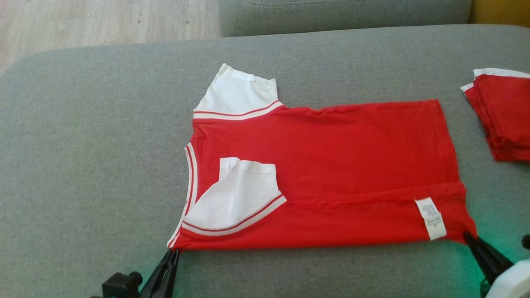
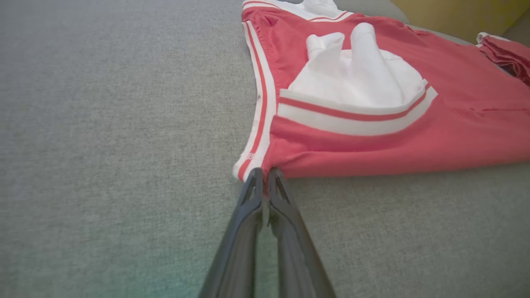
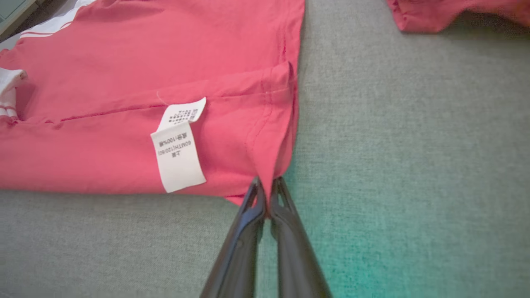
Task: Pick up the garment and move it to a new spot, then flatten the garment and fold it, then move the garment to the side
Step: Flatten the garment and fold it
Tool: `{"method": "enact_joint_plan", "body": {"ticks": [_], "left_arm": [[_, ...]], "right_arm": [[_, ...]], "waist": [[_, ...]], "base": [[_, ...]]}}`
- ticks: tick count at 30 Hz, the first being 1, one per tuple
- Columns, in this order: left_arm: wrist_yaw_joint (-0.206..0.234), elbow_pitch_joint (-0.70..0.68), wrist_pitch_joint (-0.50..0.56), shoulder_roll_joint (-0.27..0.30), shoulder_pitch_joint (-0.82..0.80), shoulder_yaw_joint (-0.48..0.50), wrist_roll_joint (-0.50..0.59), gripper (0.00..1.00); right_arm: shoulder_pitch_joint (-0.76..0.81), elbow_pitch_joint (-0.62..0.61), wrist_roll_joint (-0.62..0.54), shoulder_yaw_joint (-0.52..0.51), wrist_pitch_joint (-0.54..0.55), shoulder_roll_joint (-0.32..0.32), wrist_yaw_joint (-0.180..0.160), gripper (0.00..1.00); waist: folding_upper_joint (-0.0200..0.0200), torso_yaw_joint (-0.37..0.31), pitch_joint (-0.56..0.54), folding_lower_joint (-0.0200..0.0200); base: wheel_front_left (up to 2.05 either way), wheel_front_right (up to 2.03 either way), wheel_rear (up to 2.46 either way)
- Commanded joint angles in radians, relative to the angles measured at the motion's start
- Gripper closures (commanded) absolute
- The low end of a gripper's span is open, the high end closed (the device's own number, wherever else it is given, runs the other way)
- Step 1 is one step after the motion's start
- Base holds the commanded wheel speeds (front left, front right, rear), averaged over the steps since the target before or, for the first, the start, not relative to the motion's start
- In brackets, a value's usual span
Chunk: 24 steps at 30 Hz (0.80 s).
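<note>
The garment is a red T-shirt with white, red-striped sleeves, lying flat on the grey cushion with its near long edge folded over and one sleeve turned onto the body. A white care label shows near its right end. My left gripper is shut on the garment's near left corner by the neckline. My right gripper is shut on the near right hem corner. In both wrist views red cloth is pinched between the fingertips.
A second red garment, folded, lies at the cushion's right edge. The grey cushion stretches bare to the left and front. A sofa back rises behind, with wooden floor at the far left.
</note>
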Motion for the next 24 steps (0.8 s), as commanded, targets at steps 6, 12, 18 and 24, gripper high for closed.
{"method": "enact_joint_plan", "body": {"ticks": [6, 12, 18, 24], "left_arm": [[0.019, -0.008, -0.004, 0.022, -0.028, 0.036, -0.002, 0.0], [0.03, -0.056, 0.039, 0.054, -0.09, 0.027, 0.034, 0.0], [0.007, -0.165, 0.166, 0.123, -0.32, 0.044, 0.097, 0.0], [-0.123, -0.145, 0.372, 0.137, -0.691, 0.056, 0.112, 0.0]], "right_arm": [[0.061, -0.072, -0.055, -0.097, 0.057, 0.01, -0.001, 0.0], [0.079, -0.15, -0.133, -0.201, 0.091, 0.055, -0.001, 0.0], [0.043, -0.237, -0.194, -0.26, 0.108, 0.084, -0.001, 0.0], [-0.036, -0.295, -0.216, -0.26, 0.12, 0.083, -0.001, 0.0]], "waist": [[0.0, 0.004, -0.01, 0.0], [0.0, 0.003, 0.006, 0.0], [0.0, -0.007, 0.081, 0.0], [0.0, -0.028, 0.197, 0.0]], "base": [[0.0, 0.0, 0.0], [0.0, 0.0, 0.0], [0.0, 0.0, 0.0], [0.0, 0.0, 0.0]]}}
